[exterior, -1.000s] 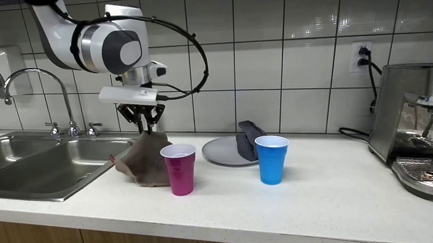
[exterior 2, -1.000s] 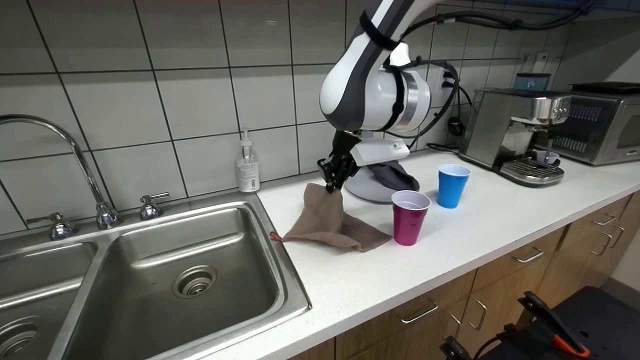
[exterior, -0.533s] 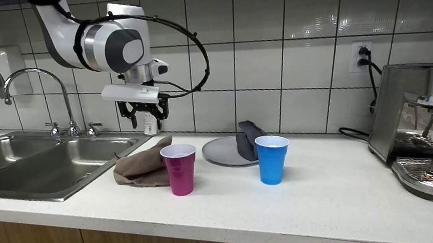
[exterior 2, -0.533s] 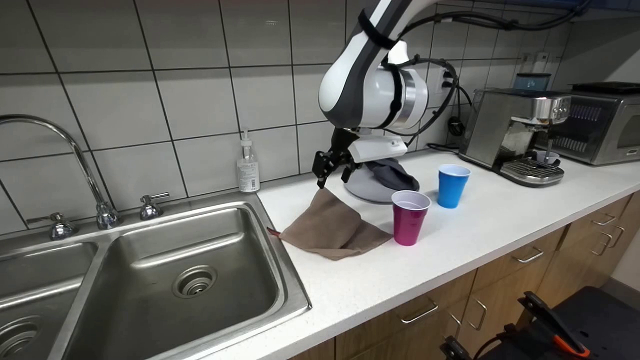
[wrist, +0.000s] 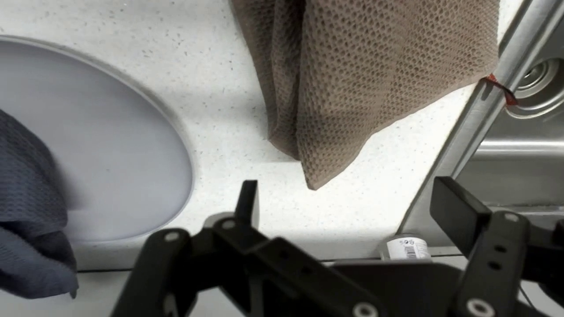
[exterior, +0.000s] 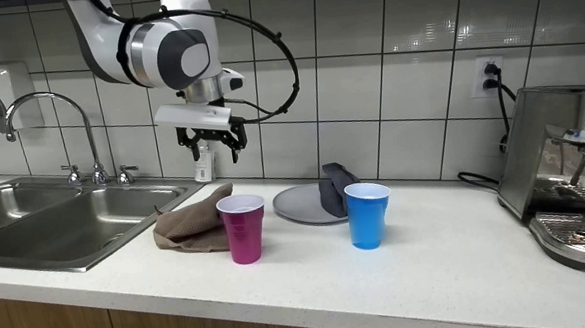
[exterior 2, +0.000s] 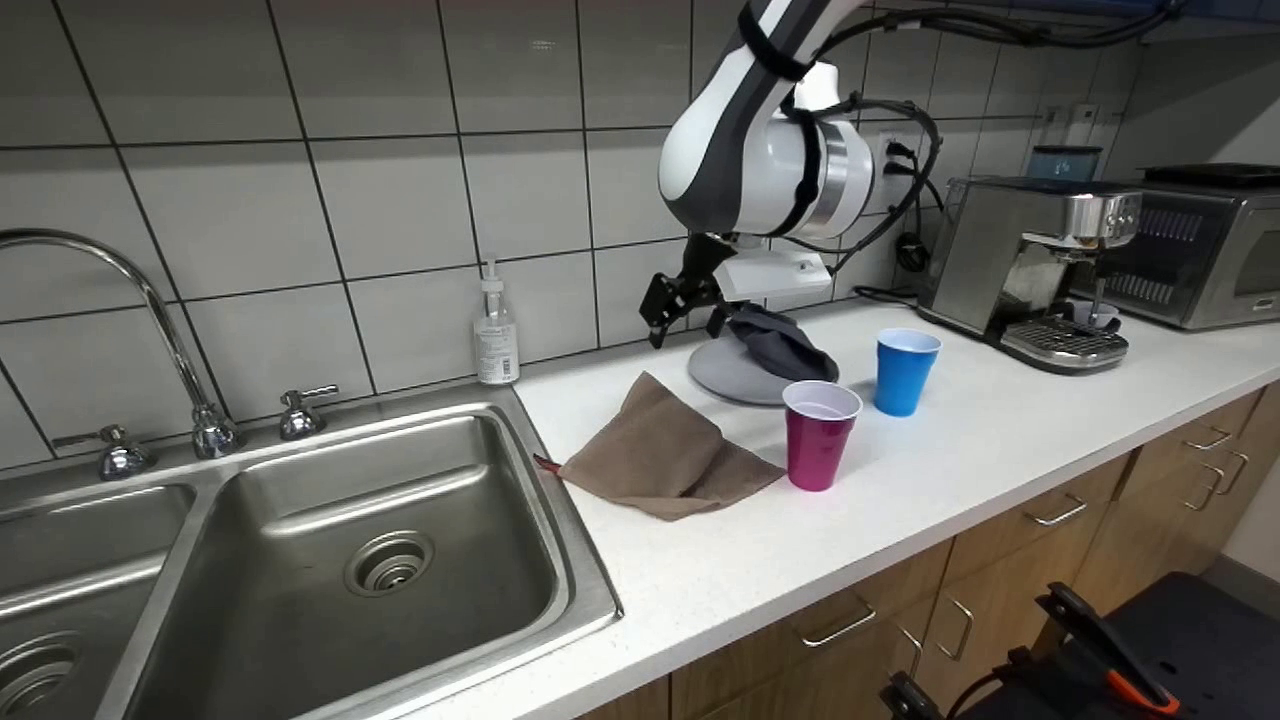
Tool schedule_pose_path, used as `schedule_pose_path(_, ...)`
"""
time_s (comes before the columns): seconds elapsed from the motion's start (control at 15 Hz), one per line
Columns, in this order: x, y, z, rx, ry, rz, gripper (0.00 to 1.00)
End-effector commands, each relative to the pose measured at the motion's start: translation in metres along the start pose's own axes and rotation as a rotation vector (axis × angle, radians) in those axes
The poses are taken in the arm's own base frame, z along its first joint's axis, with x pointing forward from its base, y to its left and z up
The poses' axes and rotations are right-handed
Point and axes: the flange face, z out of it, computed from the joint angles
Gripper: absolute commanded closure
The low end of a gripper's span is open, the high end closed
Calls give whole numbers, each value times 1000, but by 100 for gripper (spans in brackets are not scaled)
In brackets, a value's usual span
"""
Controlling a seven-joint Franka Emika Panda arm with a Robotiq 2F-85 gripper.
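Observation:
My gripper [exterior: 215, 159] hangs in the air above the counter, its jaws spread wide with nothing between them. In the wrist view its fingers [wrist: 458, 211] stand well apart. Below it a brown waffle-weave cloth [exterior 2: 650, 450] lies folded over itself on the counter, next to the sink edge; a red loop [wrist: 502, 90] at one corner reaches over the rim. One pointed corner of the cloth [wrist: 343, 110] lies toward the wall. A magenta cup [exterior 2: 820, 440] stands upright by the cloth and hides part of it in an exterior view.
A grey plate [exterior: 299, 209] with a dark grey cloth [exterior: 335, 189] on it sits near the wall. A blue cup [exterior: 368, 219] stands in front. The steel sink [exterior 2: 400, 500], a pump bottle [exterior 2: 496, 340] and an espresso machine [exterior: 571, 148] flank the area.
A second ago the gripper was shut on the brown cloth's raised part. It has opened, the cloth has dropped onto the counter, and the arm has risen and shifted toward the plate.

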Motion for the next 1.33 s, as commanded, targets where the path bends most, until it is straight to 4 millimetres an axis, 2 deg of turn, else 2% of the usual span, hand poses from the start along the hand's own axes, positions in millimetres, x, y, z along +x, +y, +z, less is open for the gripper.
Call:
schedule_pose_path(0.0,7,20,-21,-20,41,33,0)
schedule_pose_path(0.2,7,36,-30,-39,58,53,0)
schedule_pose_path(0.47,-13,25,-68,-66,55,60,0)
schedule_pose_path(0.53,3,33,-39,-51,56,51,0)
schedule_pose_path(0.67,-4,28,-54,-58,64,51,0)
schedule_pose_path(0.8,-9,26,-61,-60,66,50,0)
schedule_pose_path(1.27,-10,32,-57,-84,96,47,0)
